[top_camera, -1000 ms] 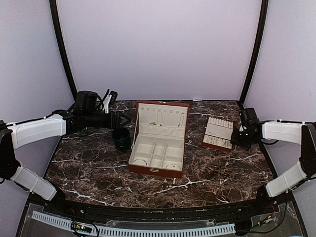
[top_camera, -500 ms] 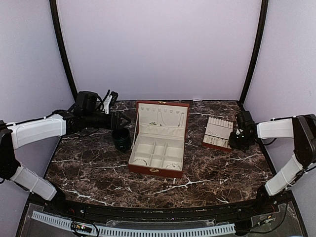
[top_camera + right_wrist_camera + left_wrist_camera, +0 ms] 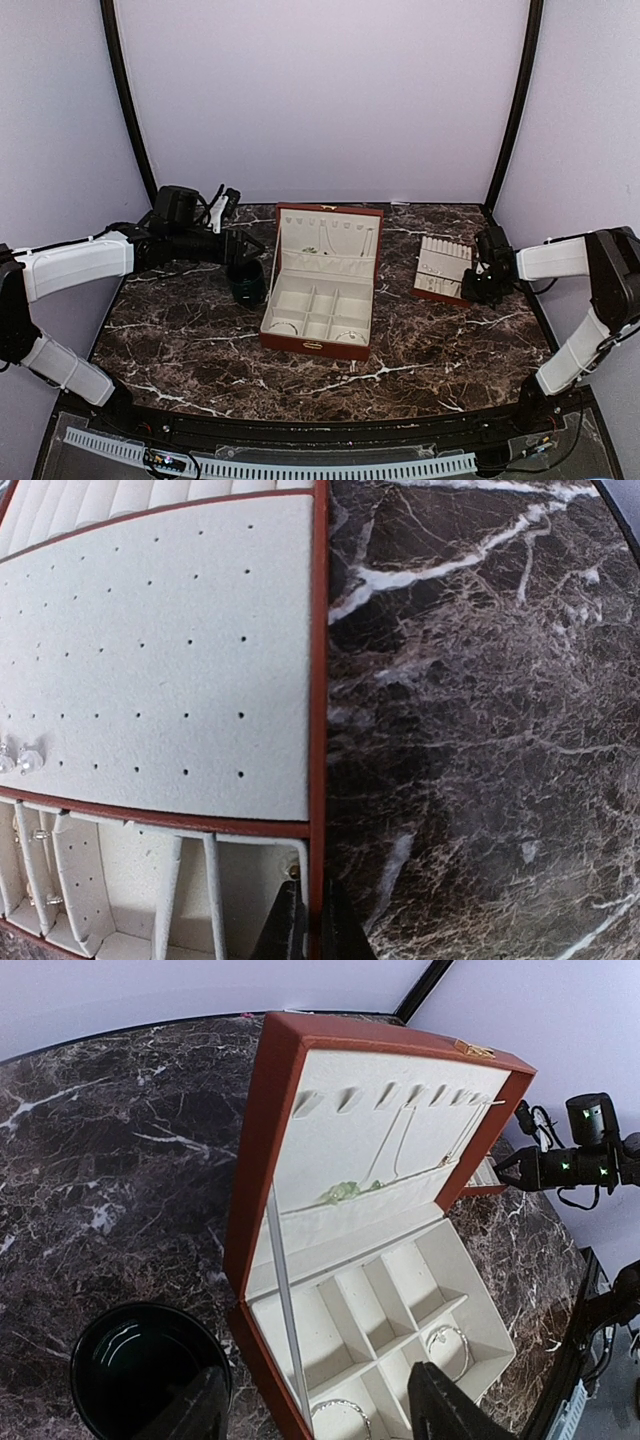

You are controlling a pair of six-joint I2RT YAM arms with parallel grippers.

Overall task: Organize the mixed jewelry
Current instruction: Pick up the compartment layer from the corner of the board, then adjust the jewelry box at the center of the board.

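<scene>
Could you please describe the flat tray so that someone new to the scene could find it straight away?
On the dark marble table, find the open red-brown box at the centre. Just to its right lies the flat cream tray. Unlike the box it has no lid, only a low red-brown rim, ridged slots and a panel of pinholes.

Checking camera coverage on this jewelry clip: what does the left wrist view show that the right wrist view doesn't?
Left wrist only: the open box, chains in its lid, loops in its compartments, the dark green cup, and the open left gripper. Right wrist only: two studs on a pinholed panel, and, close up, the right gripper shut on the rim of the slotted tray. Both: the marble table; the tray and right arm appear, small and distant, in the left wrist view.
</scene>
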